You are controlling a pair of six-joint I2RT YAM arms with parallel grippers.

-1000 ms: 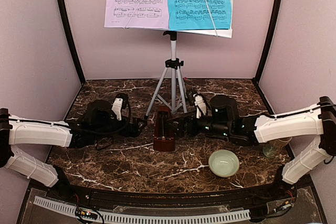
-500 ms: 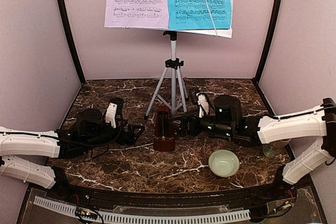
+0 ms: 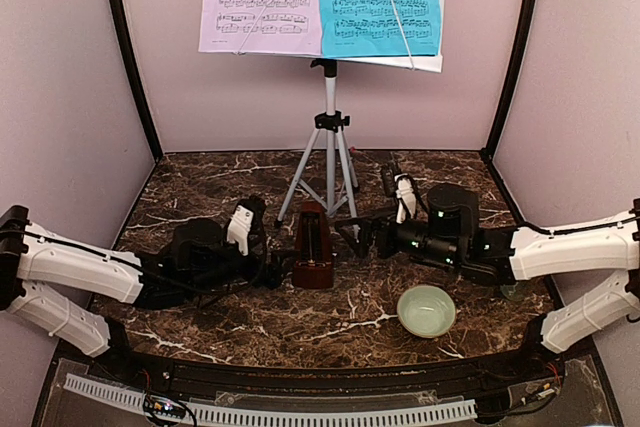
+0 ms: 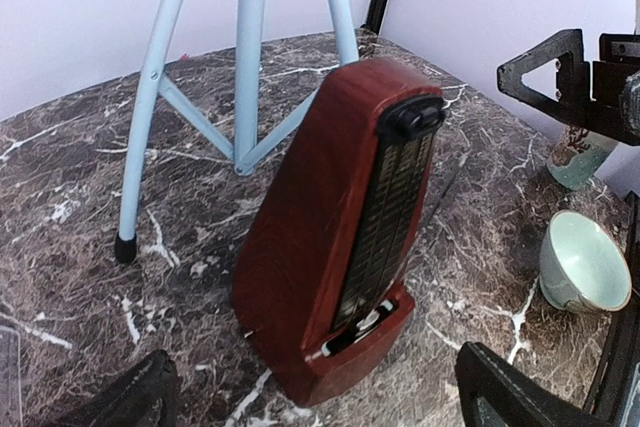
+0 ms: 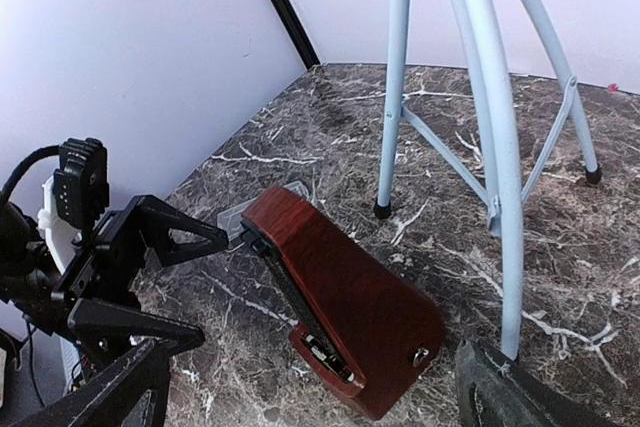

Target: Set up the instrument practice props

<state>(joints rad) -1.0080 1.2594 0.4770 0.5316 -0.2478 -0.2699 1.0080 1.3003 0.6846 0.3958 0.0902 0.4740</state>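
Left end effector (image 3: 274, 269) has closed in on metronome (image 3: 312, 258), upright on surface (image 3: 200, 182) before tripod stand (image 3: 329, 147); right end effector (image 3: 360, 236) backed off. Both wide, empty. Rigid, smooth, tapered body probably slips: grip low across flanks.

The metronome (image 3: 312, 247) stands mid-table, hemmed in by the left gripper (image 3: 276, 269) close on its left and the right gripper (image 3: 362, 235) close on its right, both with fingers spread wide. Just beyond it, the music stand (image 3: 330, 172) splays three legs across the far approach. A bowl (image 3: 426, 309) takes up the near right. Bare tabletop (image 3: 200, 182) shows at far left and near the front middle.
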